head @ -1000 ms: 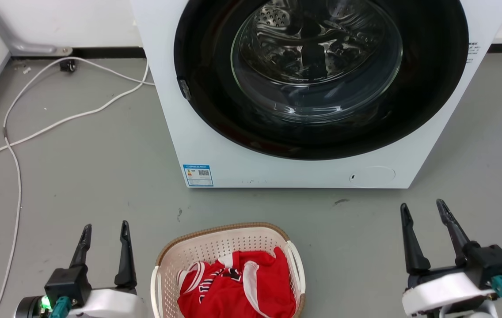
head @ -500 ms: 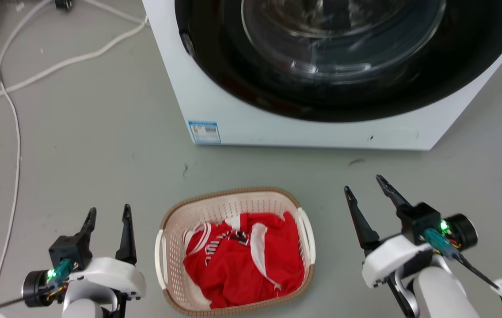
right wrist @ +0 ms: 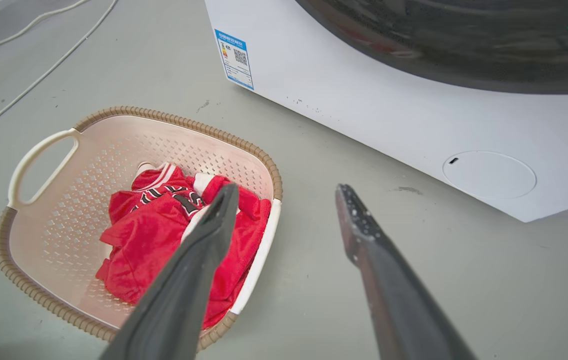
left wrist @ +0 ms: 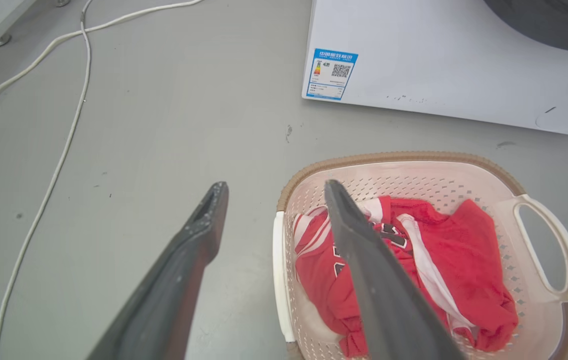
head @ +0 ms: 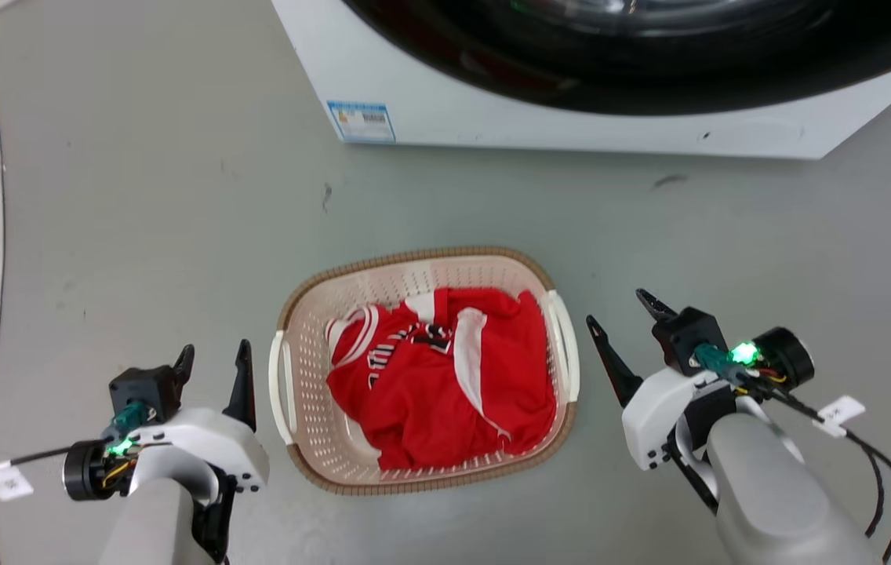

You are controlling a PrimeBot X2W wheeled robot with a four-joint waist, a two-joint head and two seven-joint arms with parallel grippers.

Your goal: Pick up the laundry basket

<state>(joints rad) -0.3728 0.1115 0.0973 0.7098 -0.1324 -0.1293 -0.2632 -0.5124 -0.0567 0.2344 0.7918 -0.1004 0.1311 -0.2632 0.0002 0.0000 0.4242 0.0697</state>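
As it lies now, laundry basket (head: 312, 314): on the grey floor (head: 140, 196), on the near side of the washer (head: 571, 125), between the two arms and untouched; a red jersey (head: 445, 384) lies loose inside.
Left gripper (head: 215, 353): fingers spread and empty, just beside the left handle (head: 279, 384), apart from it.
Right gripper (head: 616, 308): fingers parted and empty, near the right handle (head: 567, 345), not touching.
Step in hand: probably the approach to both handles.
Doing it well: each gripper should come in low so that one finger passes through the white loop and the other stays outside, then close on the middle of the bar.
Lift: both sides should rise together and level, or the light basket may tip and the jersey slide.
Watch: the inner fingers should catch only the loop, not the cloth or the woven rim.
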